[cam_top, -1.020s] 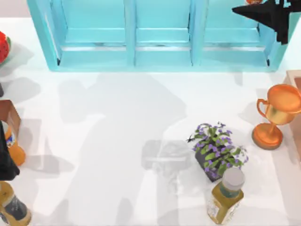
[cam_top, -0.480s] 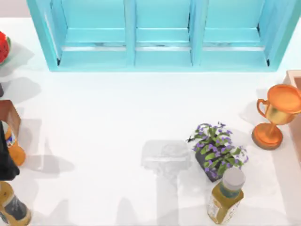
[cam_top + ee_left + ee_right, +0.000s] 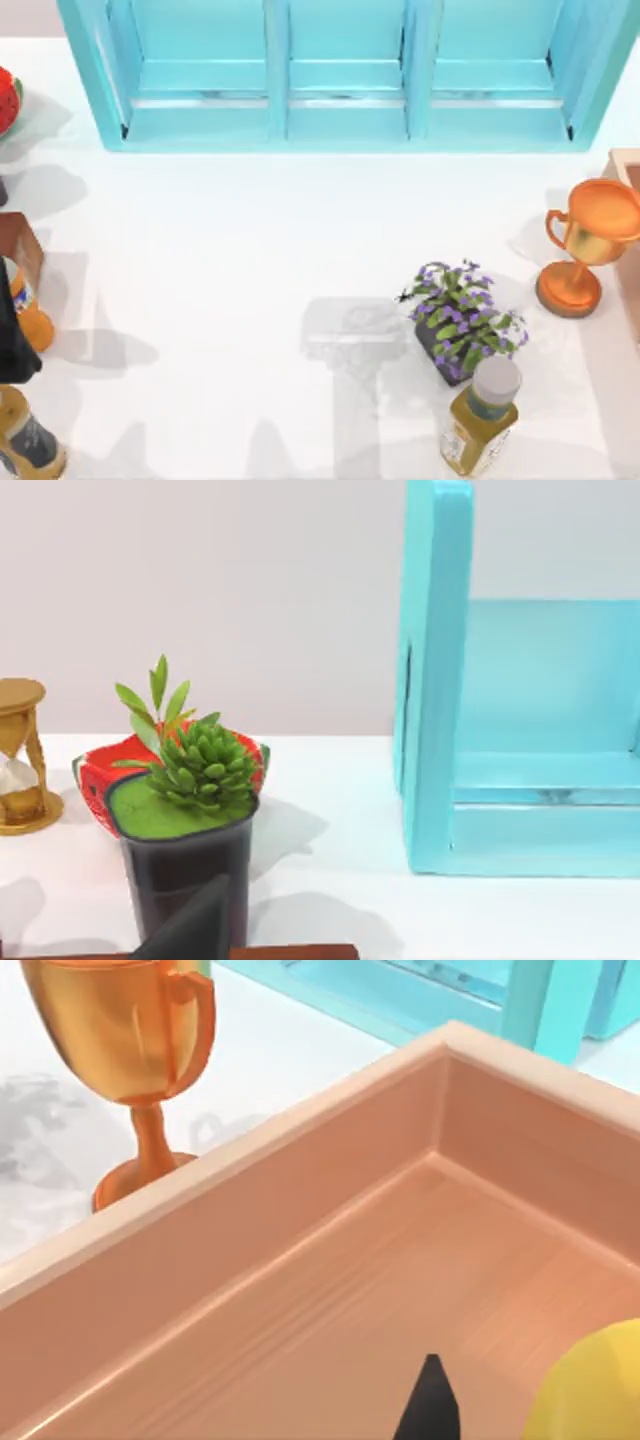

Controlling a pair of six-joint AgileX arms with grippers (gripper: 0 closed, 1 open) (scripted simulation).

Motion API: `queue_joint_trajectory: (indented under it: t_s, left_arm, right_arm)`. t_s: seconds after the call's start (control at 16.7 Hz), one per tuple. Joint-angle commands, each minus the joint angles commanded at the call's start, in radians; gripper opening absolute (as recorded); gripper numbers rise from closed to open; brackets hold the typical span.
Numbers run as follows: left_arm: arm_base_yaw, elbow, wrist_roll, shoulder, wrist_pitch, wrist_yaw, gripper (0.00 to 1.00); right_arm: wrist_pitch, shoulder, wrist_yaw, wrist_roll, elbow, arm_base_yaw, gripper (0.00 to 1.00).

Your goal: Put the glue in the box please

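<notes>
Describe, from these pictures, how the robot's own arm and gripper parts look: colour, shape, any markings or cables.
The left arm is a plain black block at the top view's left edge. The left fingertip is a dark grey wedge narrowing to a point; the right fingertip is a slim black spike. No markings or cables are visible.

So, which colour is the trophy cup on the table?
The trophy cup is shiny orange-gold, clearest in the top view.
</notes>
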Motion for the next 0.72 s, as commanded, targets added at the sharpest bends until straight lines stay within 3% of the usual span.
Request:
queue_joint_trajectory:
  t_s: [0.36, 0.72]
  left_arm:
    - [0.000, 0.000, 0.000, 0.000, 0.000, 0.000, 1.00]
    - [0.000, 0.000, 0.000, 0.000, 0.000, 0.000, 1.00]
  right_arm:
    - [0.038, -0.004, 0.000, 0.035, -0.016, 0.026, 0.00]
    - [0.311, -0.029, -0.001, 0.243, -0.088, 0.090, 0.00]
